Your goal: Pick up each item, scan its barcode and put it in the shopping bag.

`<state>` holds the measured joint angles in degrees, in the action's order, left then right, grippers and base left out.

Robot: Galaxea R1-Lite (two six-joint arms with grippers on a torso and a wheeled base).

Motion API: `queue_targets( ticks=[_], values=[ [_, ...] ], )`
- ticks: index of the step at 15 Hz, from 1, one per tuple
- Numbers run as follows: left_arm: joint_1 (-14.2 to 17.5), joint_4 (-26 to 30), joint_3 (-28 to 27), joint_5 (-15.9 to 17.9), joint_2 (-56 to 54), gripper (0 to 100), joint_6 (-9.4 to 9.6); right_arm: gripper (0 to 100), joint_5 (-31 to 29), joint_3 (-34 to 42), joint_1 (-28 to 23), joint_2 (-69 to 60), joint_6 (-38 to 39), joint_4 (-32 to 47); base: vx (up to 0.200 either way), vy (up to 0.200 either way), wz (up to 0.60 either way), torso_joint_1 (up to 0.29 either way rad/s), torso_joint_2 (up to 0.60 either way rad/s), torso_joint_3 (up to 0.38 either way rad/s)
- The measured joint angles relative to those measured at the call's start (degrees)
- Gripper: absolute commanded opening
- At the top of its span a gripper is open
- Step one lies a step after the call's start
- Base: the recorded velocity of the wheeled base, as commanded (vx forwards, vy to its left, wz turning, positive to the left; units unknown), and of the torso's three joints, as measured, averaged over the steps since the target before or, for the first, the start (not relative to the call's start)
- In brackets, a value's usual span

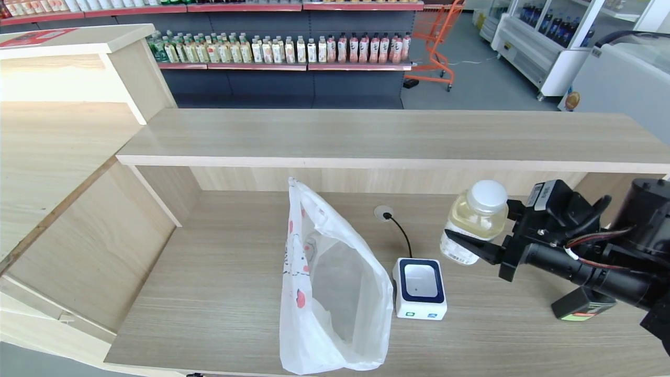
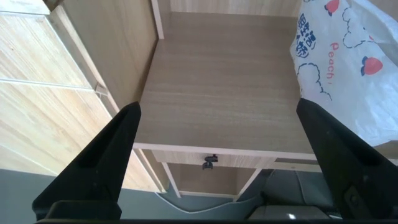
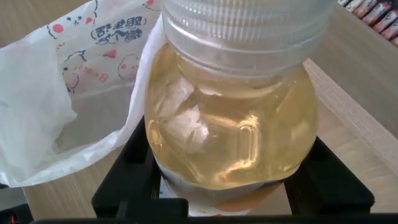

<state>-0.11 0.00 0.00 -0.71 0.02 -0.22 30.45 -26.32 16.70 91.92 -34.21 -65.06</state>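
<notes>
Closest to the lens, a clear bottle of pale yellow liquid with a wide white cap sits clamped in the right end effector; the dark fingers press on its lower body from both sides, across the upper part of the label band. From the head view the bottle stands roughly upright, cap up, to the right of the scanner and a little behind it; whether its base clears the surface is hard to tell

Over at the bench's near left corner, the left end effector hangs with its two black fingers spread wide and nothing between them, the bag just beside one of them

Around them, largest first: the pale wood bench carries everything, with a raised ledge running along its far side. On it near the front edge stands the white plastic shopping bag, printed with red peaches, its mouth gaping upward. Just to the right of the bag, almost touching it, rests the white scanner with its dark blue framed window facing up. A small dark box with a green and red label lies farther right, partly under the right arm. A thin black cable runs from the scanner back to a round port in the bench
</notes>
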Motion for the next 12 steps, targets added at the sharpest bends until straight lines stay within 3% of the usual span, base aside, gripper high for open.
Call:
queue_targets(
  ticks=[3,12],
  values=[
    [-0.02,0.0,0.0,-0.02,0.0,100,0.01,0,7.45,1.07,-0.13,5.0,-6.9,-6.86,0.0,0.0,0.0,0.0,0.0,0.0],
    [0.01,0.0,0.0,0.0,0.0,100,-0.02,0,22.56,3.5,-4.52,18.31,-23.25,-12.12,0.0,0.0,0.0,0.0,0.0,0.0]
  ],
)
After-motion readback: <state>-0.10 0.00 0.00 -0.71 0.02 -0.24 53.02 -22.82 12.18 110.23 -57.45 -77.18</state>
